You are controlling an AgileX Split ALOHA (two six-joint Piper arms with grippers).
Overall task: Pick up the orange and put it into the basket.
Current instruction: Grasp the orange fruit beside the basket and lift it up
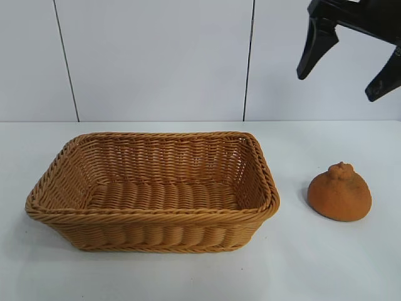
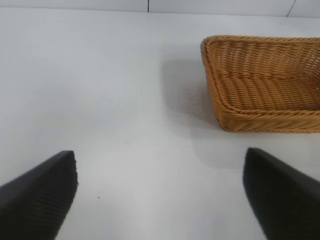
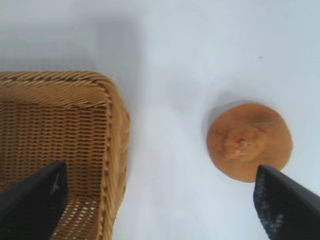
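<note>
From where I stand, the basket (image 1: pixel 152 191) sits nearest on the white worktop (image 1: pixel 326 263), a wide woven wicker tray with sloping sides and a braided rim, lying left of centre with nothing in it. Just to its right, apart from the rim with a strip of bare worktop between them, rests the orange (image 1: pixel 339 192), a squat, rough-skinned fruit with its knobby bump pointing up; it sits on the worktop, outside the basket, untouched. Above and behind it, in the upper right corner, hangs the right hand (image 1: pixel 346 67), its two black fingers spread wide and pointing downward, well clear of the fruit and holding nothing. Seen from its own wrist, the right hand (image 3: pixel 160 200) looks down on the gap between the basket's corner (image 3: pixel 112 150) and the orange (image 3: pixel 249 141), one finger over the basket's edge, the other close by the fruit. The left hand (image 2: pixel 160 195) is off to the left side, low over bare worktop, its fingers likewise spread and empty, with the basket's end (image 2: pixel 265 82) farther off ahead of it. Beyond everything stands a pale panelled wall (image 1: pixel 156 56).
</note>
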